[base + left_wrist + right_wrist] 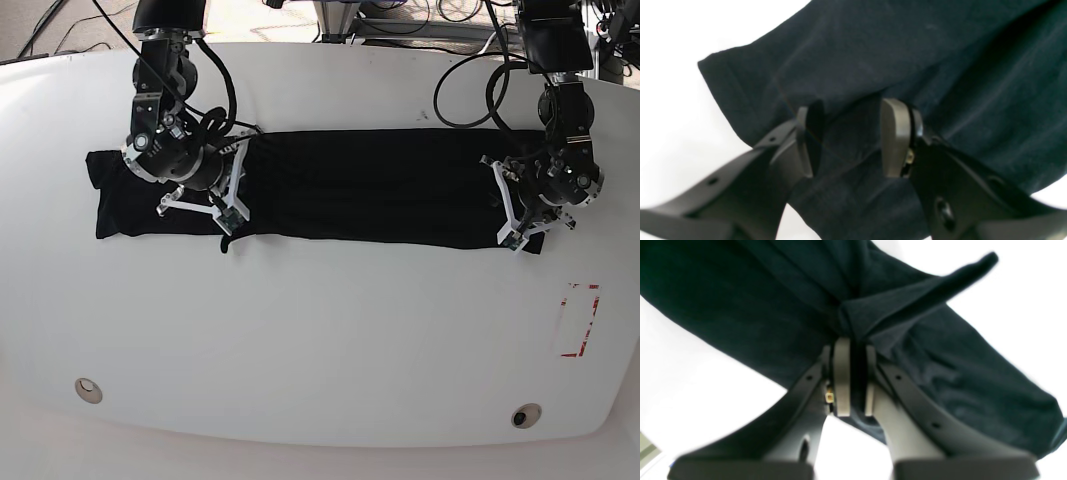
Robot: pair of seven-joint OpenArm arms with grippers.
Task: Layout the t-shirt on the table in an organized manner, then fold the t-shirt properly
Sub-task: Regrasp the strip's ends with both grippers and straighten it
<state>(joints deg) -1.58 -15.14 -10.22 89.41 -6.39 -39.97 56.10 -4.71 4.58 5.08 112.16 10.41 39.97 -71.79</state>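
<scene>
The black t-shirt [360,195] lies as a long band across the far half of the white table [320,340]. At the band's near edge on the base view's left, my right gripper [227,236] pinches the cloth. The right wrist view shows its pads [841,376] shut on a bunched fold of the t-shirt [893,303], which lifts into a ridge. At the band's right end is my left gripper [520,238]. The left wrist view shows its fingers [893,140] apart, the left gripper [851,140] open over the t-shirt [907,56], cloth showing in the gap.
A red tape rectangle [578,320] marks the table near the right edge. Two small round holes [88,388] [524,414] sit near the front edge. Cables and arm bases [170,15] stand behind the far edge.
</scene>
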